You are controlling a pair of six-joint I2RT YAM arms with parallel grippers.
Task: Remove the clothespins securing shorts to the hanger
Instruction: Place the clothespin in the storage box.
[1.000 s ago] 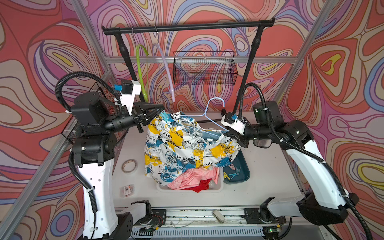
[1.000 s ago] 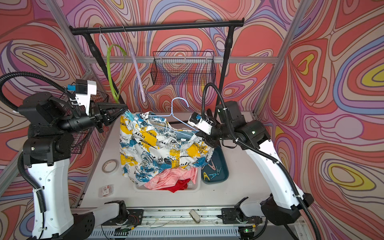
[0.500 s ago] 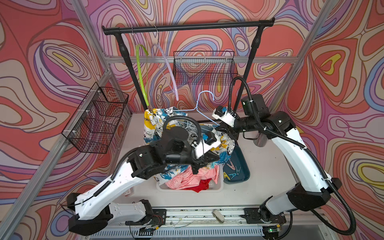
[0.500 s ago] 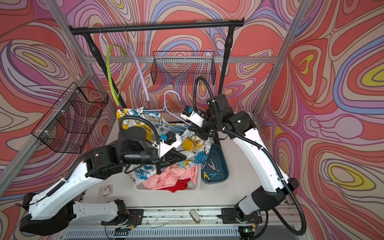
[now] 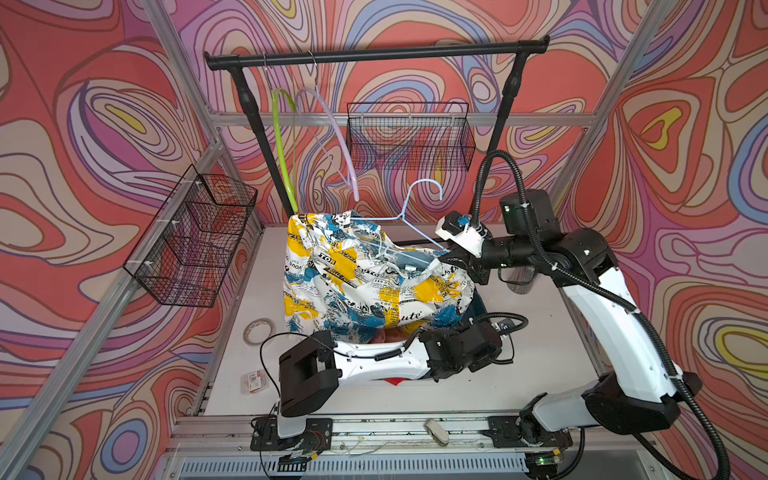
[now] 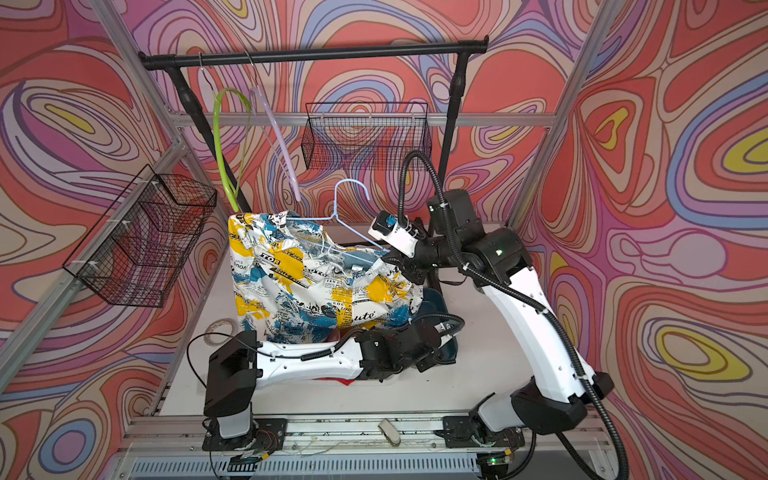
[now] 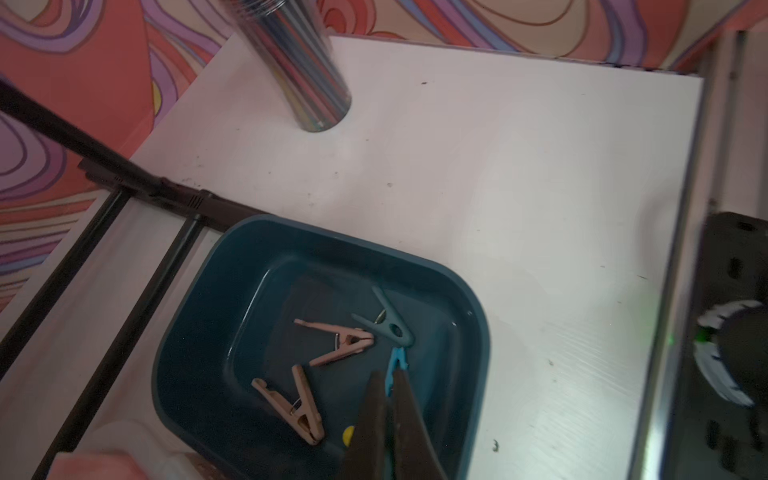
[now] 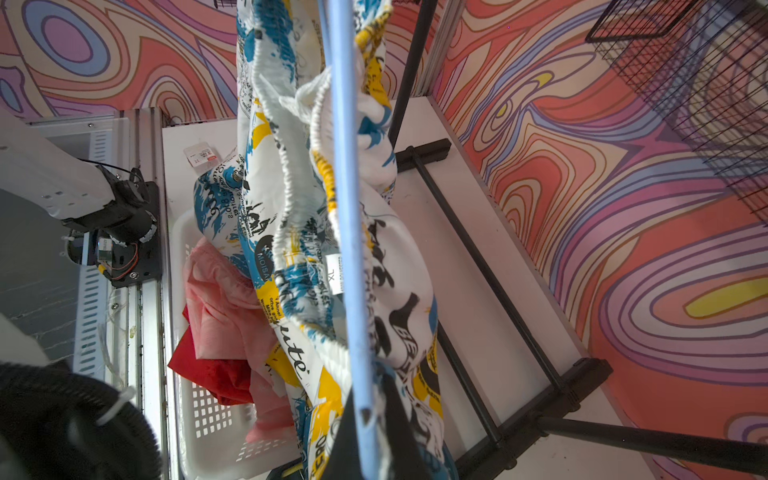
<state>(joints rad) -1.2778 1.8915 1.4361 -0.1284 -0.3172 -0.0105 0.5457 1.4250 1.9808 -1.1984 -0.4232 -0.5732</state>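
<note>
The light blue clothespin, slim plastic, sits clamped in the left gripper over the teal tray, lengthwise in line with that gripper, tip protruding. The right gripper pinches the blue hanger carrying the newspaper-print shorts.

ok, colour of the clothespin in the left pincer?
Light blue; clothespin clearest in the left wrist view.

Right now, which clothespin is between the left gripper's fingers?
The bright blue clothespin; the two pink ones and the teal one lie loose in the tray.
</note>
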